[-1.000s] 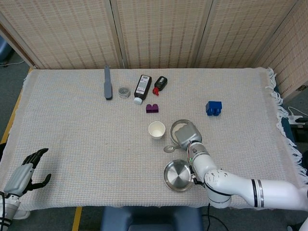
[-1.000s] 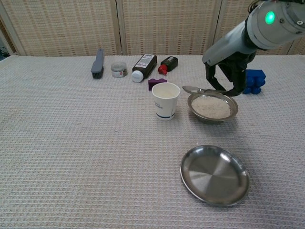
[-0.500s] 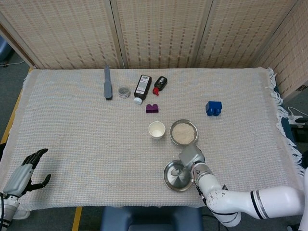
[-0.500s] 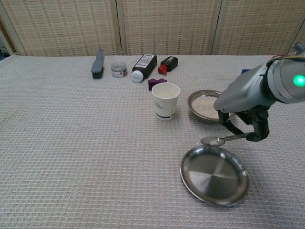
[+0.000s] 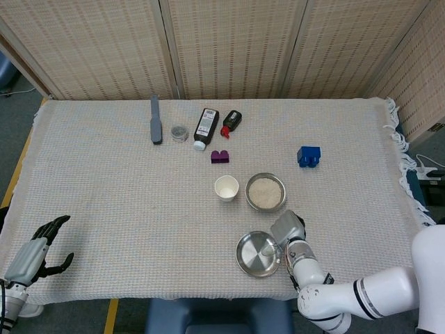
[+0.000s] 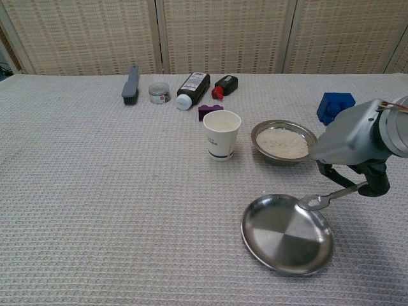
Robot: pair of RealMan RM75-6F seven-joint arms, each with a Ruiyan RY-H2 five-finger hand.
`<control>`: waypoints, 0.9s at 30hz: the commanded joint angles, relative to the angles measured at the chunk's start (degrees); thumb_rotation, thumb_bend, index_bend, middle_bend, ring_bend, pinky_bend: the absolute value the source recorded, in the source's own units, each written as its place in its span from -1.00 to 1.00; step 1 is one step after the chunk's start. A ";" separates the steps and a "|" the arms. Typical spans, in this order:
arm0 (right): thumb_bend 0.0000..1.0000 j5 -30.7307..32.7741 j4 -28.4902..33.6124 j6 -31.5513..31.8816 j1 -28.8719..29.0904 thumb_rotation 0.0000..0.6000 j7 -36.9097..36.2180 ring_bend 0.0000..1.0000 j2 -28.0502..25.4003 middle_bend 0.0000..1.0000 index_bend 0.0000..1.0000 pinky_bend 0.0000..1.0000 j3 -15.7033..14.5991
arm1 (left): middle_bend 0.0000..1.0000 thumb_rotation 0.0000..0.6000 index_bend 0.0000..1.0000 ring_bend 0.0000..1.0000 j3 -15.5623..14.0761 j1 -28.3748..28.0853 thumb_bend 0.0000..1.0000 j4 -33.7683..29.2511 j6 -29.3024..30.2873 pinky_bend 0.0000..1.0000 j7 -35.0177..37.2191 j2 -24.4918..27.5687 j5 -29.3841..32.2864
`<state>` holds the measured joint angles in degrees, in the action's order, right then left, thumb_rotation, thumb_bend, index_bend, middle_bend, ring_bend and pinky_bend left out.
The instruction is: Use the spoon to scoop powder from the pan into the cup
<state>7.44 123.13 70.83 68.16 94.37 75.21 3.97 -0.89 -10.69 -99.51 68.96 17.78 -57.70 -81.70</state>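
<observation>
Right hand [image 6: 357, 156] pinching spoon [image 6: 331, 196] by handle tip, bowl poised over empty steel plate [image 6: 287, 234] near front edge; left hand [image 5: 38, 252] idle, open, holding nothing.

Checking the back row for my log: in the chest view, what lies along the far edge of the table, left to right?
Grey brush → small jar → black bottle → small red-capped bottle → blue block, far off to the right.

The worktop [image 5: 104, 181] was covered by a beige woven cloth [image 5: 361, 174]. Woven screen panels [image 5: 229, 45] were set behind it; grey floor [image 5: 14, 118] was seen left.
</observation>
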 commanded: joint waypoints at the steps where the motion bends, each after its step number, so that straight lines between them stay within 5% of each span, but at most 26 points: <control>1: -0.24 -0.81 -1.46 0.43 0.40 1.00 -1.61 1.00 1.08 0.99 0.49 1.00 -1.84 | -1.00 1.00 -1.00 -1.00 -0.01 0.00 -0.17 0.01 0.05 -1.00 -0.03 -0.01 -0.06; 9: -0.24 -2.77 -4.29 0.85 1.23 1.00 -4.43 1.00 4.77 0.99 0.48 1.00 -4.60 | -1.00 1.00 -1.00 -1.00 0.02 -0.13 -0.17 -0.19 -0.13 -1.00 0.04 0.10 -0.07; 27: -0.24 -1.16 -9.30 5.10 4.28 1.00 -4.64 1.00 14.03 0.99 0.42 1.00 -5.27 | -1.00 1.00 -1.00 -1.00 -0.10 -0.09 -0.17 -0.20 -0.08 -1.00 0.93 0.37 -0.40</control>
<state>6.06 114.09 75.61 72.23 89.63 88.92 -1.26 -0.98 -10.80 -99.71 68.89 18.71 -57.33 -82.10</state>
